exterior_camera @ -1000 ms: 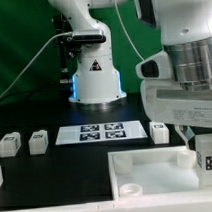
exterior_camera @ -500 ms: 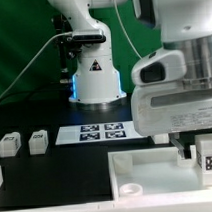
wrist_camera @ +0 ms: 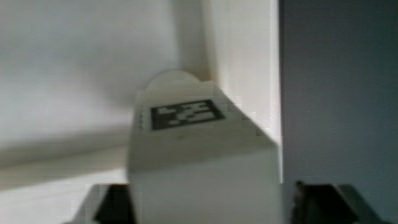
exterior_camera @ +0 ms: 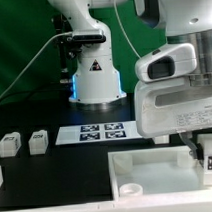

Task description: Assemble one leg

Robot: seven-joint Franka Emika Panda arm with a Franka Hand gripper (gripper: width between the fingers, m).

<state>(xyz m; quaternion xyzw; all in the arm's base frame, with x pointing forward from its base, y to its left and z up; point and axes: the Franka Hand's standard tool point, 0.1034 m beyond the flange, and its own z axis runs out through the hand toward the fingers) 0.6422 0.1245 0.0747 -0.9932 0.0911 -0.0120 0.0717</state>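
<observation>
Gripper: jaws closing on the leg. In the wrist view the white block fills the gap between the two dark pads, its tag facing the camera.

In the exterior view the leg stands at 4 o'clock, in the right corner of the white tray-like part.

Step in hand, as I judge it: gripping the leg that stands in a corner of the tray-like part, to screw it in. That corner's hole is hidden behind the gripper.

Next move calls for closing on the leg, keeping it upright, then turning it in that hole.

Two spare legs sit on the tabletop at 9 o'clock, well apart. The marker board lies near centre.
</observation>
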